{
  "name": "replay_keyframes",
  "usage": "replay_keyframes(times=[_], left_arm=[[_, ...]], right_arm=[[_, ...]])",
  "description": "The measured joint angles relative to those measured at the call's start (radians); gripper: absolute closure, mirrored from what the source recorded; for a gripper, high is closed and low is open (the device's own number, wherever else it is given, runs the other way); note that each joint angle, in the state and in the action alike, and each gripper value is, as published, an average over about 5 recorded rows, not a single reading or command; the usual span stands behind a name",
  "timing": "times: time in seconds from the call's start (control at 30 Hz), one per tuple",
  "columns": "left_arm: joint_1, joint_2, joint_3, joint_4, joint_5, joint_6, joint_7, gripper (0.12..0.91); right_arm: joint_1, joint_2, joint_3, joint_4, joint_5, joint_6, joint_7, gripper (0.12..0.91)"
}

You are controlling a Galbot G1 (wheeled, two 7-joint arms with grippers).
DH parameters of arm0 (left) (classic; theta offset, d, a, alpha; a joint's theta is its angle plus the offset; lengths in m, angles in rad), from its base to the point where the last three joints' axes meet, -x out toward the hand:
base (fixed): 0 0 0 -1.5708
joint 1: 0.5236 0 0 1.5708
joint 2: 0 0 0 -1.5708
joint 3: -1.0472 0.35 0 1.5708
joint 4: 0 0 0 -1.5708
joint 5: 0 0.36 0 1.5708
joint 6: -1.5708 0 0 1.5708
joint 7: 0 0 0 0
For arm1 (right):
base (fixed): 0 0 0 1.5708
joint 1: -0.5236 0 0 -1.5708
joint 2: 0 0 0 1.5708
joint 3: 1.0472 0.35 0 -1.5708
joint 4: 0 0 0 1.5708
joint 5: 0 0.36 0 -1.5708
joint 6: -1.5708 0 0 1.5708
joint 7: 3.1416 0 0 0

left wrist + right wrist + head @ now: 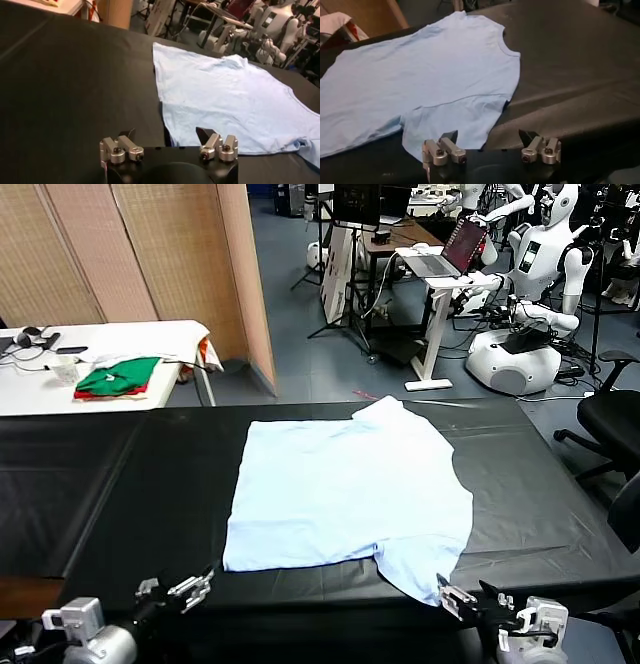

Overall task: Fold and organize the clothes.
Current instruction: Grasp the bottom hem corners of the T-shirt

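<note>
The clothes are a single pale light-blue short-sleeved shirt (pixel 345 489) lying flat on the black table (pixel 120 484), collar toward the right. One sleeve (pixel 415 569) reaches the near edge on the right. My left gripper (pixel 180 592) hovers at the near edge, short of the shirt's lower left corner. In the left wrist view this gripper (pixel 167 135) is open and empty, with the shirt (pixel 230 100) just beyond it. My right gripper (pixel 470 599) sits by the near sleeve. The right wrist view shows this gripper (pixel 488 136) open, one finger over the sleeve of the shirt (pixel 420 80).
A white table (pixel 150 339) at the back left holds folded green-and-red garments (pixel 118 376) and a cup (pixel 65 369). Behind it stands a wooden screen (pixel 150 254). A black office chair (pixel 610 419) is at the right, with a white robot (pixel 520 344) and a laptop desk (pixel 440 264) farther back.
</note>
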Motion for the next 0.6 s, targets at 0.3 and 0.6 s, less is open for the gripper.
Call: replay_keyframes(times=[0.3,0.6], left_arm=[[-0.047,-0.036,0.045,0.049,0.077,-0.022,0.024,0.123],[-0.066,-0.072,0.11,0.092,0.165,-0.043,0.029,0.125]], right_arm=[[0.033,0.009,-0.03,-0.033,-0.027,0.0,0.003,0.118],[0.054,0.02,-0.058,-0.06,-0.045,0.001,0.005,0.129]])
